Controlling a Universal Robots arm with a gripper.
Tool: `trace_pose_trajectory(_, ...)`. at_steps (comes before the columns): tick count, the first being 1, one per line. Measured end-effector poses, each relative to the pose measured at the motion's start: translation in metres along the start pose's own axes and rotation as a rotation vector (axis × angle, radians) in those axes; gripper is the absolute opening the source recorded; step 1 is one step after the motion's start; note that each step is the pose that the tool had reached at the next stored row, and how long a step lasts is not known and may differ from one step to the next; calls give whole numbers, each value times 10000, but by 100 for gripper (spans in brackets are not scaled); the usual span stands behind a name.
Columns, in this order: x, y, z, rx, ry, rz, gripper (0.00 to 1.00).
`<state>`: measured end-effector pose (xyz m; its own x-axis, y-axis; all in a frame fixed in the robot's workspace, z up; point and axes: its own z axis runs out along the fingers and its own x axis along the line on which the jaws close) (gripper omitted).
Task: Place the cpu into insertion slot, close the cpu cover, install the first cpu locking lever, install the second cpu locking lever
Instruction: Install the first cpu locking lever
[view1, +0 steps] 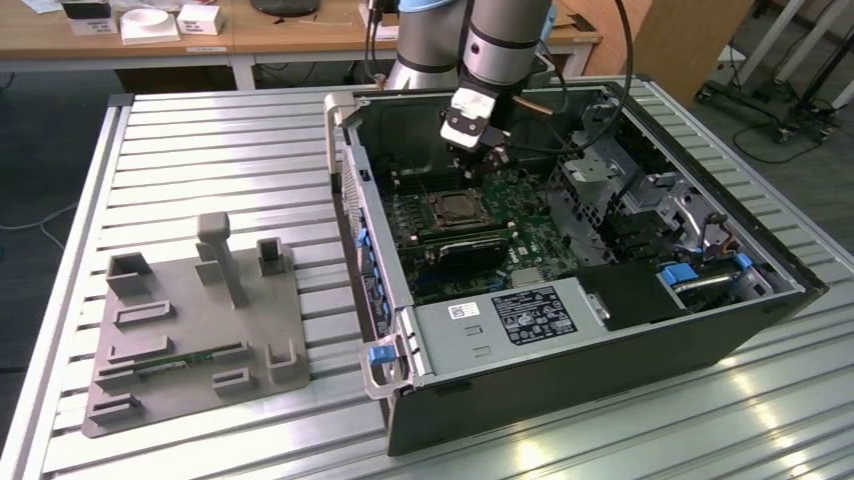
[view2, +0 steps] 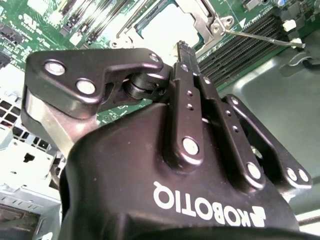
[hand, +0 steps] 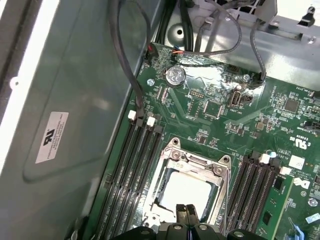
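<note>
Jaws pressed together on nothing, the gripper (hand: 187, 212) hangs just above the insertion slot (view1: 438, 213), where the cpu (hand: 186, 192) lies seated beneath the lowered cpu cover (hand: 197, 161), a closed tip that looks suited to nudging the thin locking lever (view2: 260, 37) beside it

White lettering (view2: 207, 204) marks the hand (view2: 182, 50).
</note>
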<state>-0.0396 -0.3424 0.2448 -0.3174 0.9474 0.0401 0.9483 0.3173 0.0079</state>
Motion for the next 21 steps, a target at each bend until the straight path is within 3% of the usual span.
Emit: trace_pose_trajectory(21,0,0,8,140,26,-3493,10)
